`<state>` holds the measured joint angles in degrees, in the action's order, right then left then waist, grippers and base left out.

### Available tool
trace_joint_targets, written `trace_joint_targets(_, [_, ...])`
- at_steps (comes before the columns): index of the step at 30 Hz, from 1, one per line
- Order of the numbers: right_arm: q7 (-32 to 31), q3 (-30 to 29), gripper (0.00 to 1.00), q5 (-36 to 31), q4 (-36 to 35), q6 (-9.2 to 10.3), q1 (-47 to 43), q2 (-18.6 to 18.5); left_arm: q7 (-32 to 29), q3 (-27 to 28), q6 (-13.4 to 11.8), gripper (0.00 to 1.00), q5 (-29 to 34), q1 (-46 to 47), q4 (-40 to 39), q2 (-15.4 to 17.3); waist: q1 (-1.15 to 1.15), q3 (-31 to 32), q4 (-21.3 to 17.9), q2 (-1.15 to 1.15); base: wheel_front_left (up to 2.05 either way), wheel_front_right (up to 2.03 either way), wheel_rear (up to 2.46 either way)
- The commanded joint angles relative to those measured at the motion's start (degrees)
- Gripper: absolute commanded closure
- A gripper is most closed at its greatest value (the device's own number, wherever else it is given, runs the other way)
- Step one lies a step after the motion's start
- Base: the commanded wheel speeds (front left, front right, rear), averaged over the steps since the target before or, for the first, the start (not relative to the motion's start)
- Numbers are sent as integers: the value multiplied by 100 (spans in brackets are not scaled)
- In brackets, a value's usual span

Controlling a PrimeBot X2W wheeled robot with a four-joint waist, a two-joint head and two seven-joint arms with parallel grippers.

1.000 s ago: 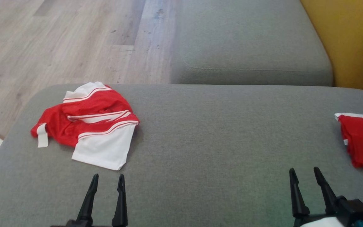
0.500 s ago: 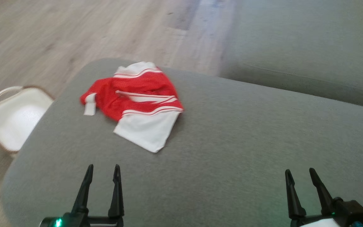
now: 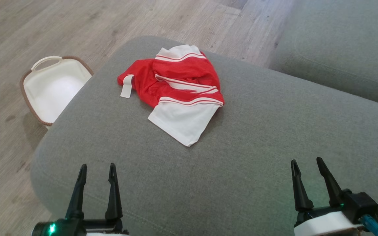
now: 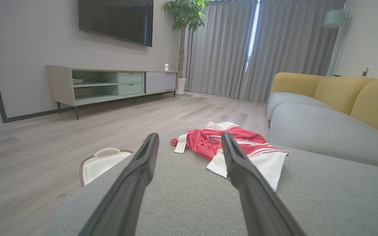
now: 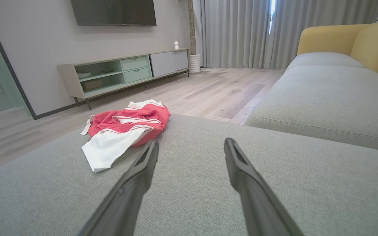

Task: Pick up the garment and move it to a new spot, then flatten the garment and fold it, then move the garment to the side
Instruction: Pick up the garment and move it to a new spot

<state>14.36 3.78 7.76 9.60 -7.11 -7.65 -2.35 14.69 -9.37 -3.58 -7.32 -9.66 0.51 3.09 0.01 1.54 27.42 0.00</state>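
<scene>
One crumpled red-and-white garment (image 3: 179, 93) lies on the grey cushion (image 3: 258, 147), ahead of the left gripper (image 3: 97, 165) and a little to its right, well apart from its fingertips. From the right gripper (image 3: 306, 160) it lies ahead and far to the left. Both grippers are spread wide, grasping nothing, over bare cushion. A white basket (image 3: 46, 59) stands on the floor ahead-left of the left gripper.
</scene>
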Motion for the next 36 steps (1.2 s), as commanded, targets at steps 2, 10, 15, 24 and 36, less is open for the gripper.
trace_joint_targets(2, [63,74,0,-96,-185,-37,162,-53,31,169,10,0,-35,382,-189,-22,-1,-64,62,0,0,0,0])
trace_joint_targets(10, [63,-46,0,-282,-460,-37,52,-343,31,424,350,0,124,1519,-301,72,-1,-721,-61,0,0,0,0])
trace_joint_targets(15, [63,4,0,-302,-614,-37,251,-684,31,497,558,0,147,2479,-157,173,-1,-1235,-239,0,0,0,0])
trace_joint_targets(24, [63,144,0,-282,-911,-37,791,-1174,-605,594,789,0,-132,4862,1681,339,-1,-2122,-667,0,0,0,0])
trace_joint_targets(36, [63,235,0,-290,-1115,-37,1374,-1678,-2033,671,905,0,-637,6973,5107,373,-1,-3175,-1021,0,0,0,0])
